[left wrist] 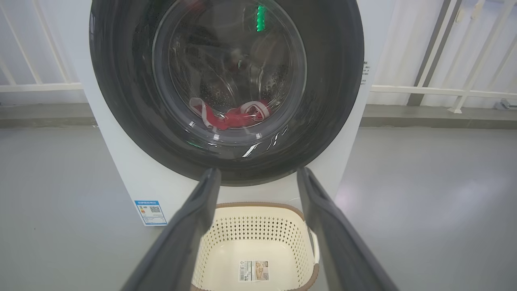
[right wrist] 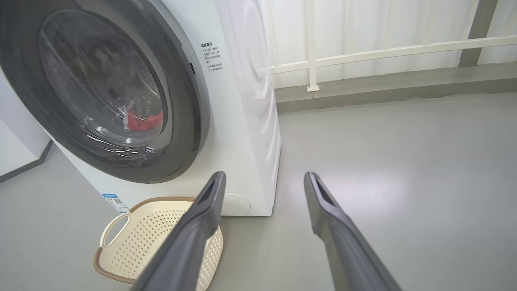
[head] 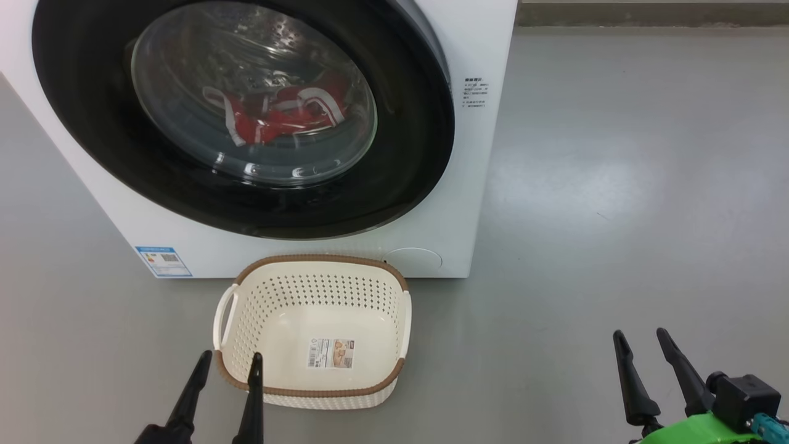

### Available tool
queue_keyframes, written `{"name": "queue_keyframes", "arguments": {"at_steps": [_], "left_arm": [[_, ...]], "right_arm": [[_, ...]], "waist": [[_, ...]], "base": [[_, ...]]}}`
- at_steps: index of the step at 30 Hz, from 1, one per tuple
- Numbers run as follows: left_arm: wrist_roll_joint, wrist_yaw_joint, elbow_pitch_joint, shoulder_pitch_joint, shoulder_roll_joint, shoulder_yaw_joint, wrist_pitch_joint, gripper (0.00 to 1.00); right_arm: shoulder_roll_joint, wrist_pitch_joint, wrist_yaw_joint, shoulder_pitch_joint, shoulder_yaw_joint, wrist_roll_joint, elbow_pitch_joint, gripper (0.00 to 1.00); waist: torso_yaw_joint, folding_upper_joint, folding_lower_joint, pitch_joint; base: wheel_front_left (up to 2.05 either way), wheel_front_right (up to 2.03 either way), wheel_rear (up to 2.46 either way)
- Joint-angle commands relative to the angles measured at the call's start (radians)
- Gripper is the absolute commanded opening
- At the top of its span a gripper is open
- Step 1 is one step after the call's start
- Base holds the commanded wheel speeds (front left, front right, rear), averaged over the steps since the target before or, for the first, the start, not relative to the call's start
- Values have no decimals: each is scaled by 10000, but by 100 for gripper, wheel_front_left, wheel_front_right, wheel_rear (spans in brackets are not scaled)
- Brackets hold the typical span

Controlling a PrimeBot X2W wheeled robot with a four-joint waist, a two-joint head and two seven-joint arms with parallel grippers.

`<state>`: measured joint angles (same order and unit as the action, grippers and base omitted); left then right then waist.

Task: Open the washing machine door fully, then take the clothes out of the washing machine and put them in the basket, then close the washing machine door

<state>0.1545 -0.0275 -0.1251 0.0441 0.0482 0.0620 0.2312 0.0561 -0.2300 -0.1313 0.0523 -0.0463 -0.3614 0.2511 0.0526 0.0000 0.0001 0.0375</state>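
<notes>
The white washing machine (head: 487, 154) stands on the floor, its round black-rimmed washing machine door (head: 80, 111) shut against its front. Through the glass window, red clothes (head: 277, 117) with white stripes lie in the drum. The cream basket (head: 311, 330) with a brown rim sits on the floor just in front of the machine, with only a paper label inside. My left gripper (head: 229, 359) is open at the basket's near left corner, and in the left wrist view the left gripper (left wrist: 258, 173) points at the door (left wrist: 121, 101). My right gripper (head: 641, 336) is open, well right of the basket.
Smooth grey floor (head: 616, 185) spreads to the right of the machine. White railings and a low kerb (right wrist: 383, 81) run behind. A white wall corner (right wrist: 16, 145) stands left of the machine in the right wrist view.
</notes>
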Motion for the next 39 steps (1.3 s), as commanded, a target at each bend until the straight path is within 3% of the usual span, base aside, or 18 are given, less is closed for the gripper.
{"name": "queue_keyframes", "arguments": {"at_steps": [1, 6, 20, 21, 22, 23, 24, 39], "left_arm": [[-324, -56, 315, 30, 58, -342, 162, 100], [-670, -163, 228, 89, 39, -496, 306, 100], [-382, -390, 38, 139, 22, -614, 306, 100], [-373, -392, 43, 122, 22, -602, 306, 100], [-364, -391, 50, 103, 22, -592, 306, 100], [-364, -391, 50, 103, 22, -592, 306, 100], [-352, -388, 59, 81, 22, -583, 306, 100], [-40, -324, 190, -590, 21, 66, 306, 100]], "right_arm": [[79, -175, 5, 57, 164, 338, -236, 100], [48, -318, 6, 186, -13, 839, -209, 100], [-15, -318, 6, 246, -39, 584, -231, 100], [-19, -318, 6, 218, -22, 472, -243, 53], [-24, -318, 6, 180, -7, 361, -264, 35], [-24, -318, 6, 180, -7, 361, -264, 35], [-28, -318, 6, 126, 14, 247, -292, 0], [-56, -318, 6, -3161, 780, -2296, -290, 0]], "waist": [[19, 0, 0, -1], [73, 0, 0, -39], [75, 0, 0, -95], [84, 0, 0, -80], [94, 0, 0, -61], [94, 0, 0, -61], [102, 0, 0, -37], [538, 0, 0, 883]], "base": [[0, 0, 0], [0, 0, 0], [0, 0, 0], [0, 0, 0], [0, 0, 0], [0, 0, 0], [0, 0, 0], [0, 0, 0]]}}
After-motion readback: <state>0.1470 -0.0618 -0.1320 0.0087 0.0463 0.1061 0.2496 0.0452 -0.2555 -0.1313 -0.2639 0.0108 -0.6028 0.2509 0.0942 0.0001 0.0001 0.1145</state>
